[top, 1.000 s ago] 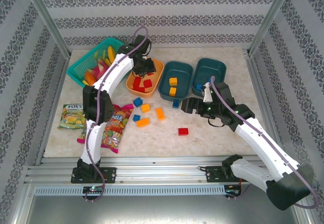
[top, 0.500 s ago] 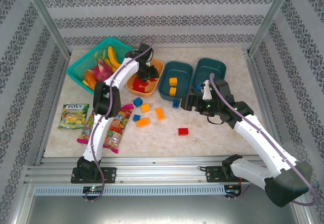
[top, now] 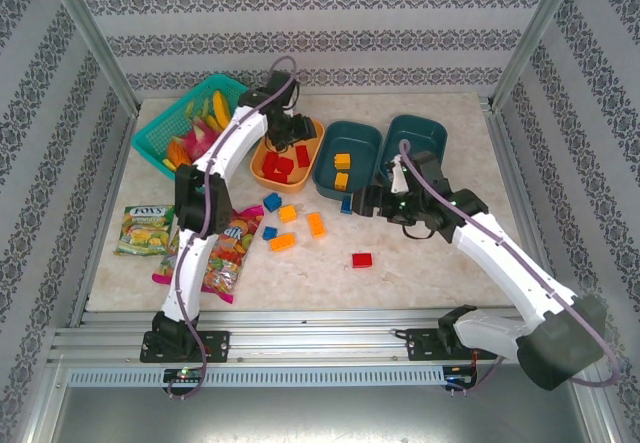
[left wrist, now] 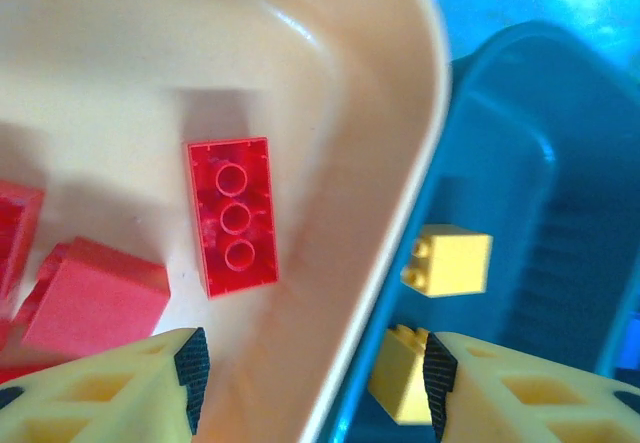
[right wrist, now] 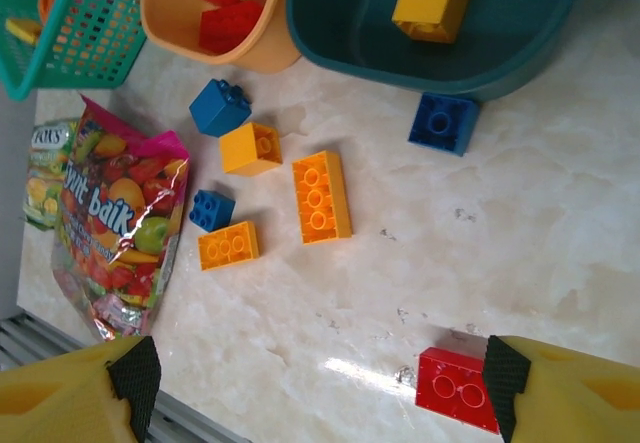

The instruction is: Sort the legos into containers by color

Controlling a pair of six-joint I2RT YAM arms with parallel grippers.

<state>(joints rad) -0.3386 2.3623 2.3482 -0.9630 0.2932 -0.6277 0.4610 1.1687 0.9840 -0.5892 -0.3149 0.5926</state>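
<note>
My right gripper [right wrist: 320, 375] hangs spread, empty. Red brick [right wrist: 458, 390], toward the table's [right wrist: 500, 243] near edge, lies by one fingertip [right wrist: 505, 375], long axis finger-to-finger.

**Robot lab test cell**

Boxed-in rig. Aluminium extrusion posts [top: 92, 38] run up the upper left and upper right, with printed wallpaper panels [top: 320, 33] as walls on three sides. The marble-look tabletop [top: 430, 263] sits behind slotted aluminium rails [top: 320, 341] along the bottom of the frame. The left arm [top: 225, 148] and right arm [top: 500, 258] are bolted there. Staged props on the top: lego bricks [top: 361, 260], plastic tubs [top: 362, 148], candy bags [top: 140, 231].
</note>
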